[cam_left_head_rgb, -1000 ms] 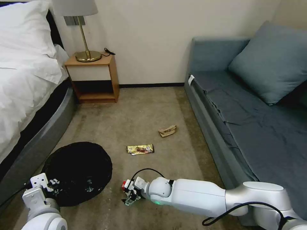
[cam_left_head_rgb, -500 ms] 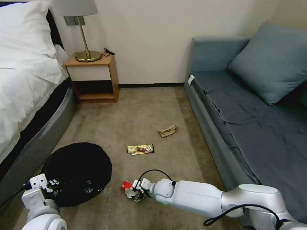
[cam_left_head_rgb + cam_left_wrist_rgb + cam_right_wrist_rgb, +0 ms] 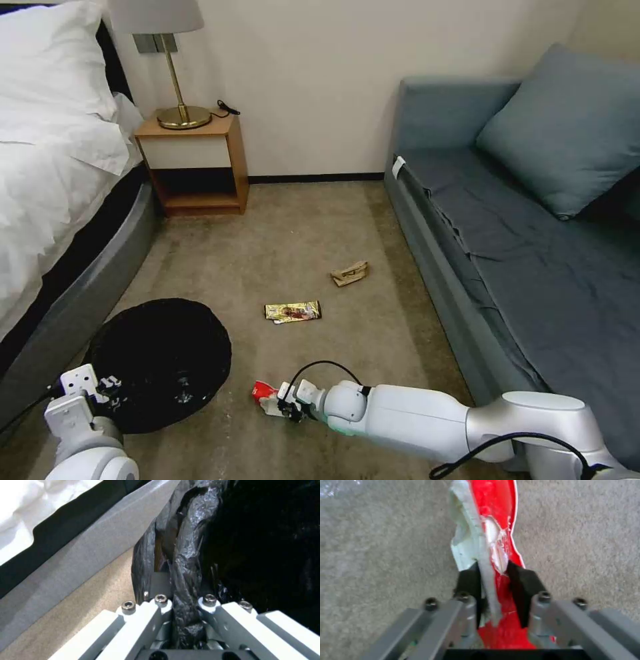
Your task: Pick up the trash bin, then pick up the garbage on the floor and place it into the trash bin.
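Two wrappers are lying free on the carpet (image 3: 300, 233): the gold-brown snack wrapper (image 3: 293, 311) mid-floor and the crumpled tan paper (image 3: 349, 273) beyond it, nearer the blue sofa (image 3: 507, 253). The right gripper (image 3: 283, 405) is reaching low over the floor, its black pads (image 3: 470, 580) pinching the red-and-white wrapper (image 3: 493, 537) between them. The left gripper (image 3: 181, 620) is gripping the bag-lined rim of the trash bin (image 3: 163, 360), jaws closed on the black plastic. The bin is sitting close beside the grey bed base (image 3: 73, 313). A nightstand (image 3: 197, 163) with a lamp (image 3: 167, 60) is standing against the wall. Open carpet is lying between bed and sofa.
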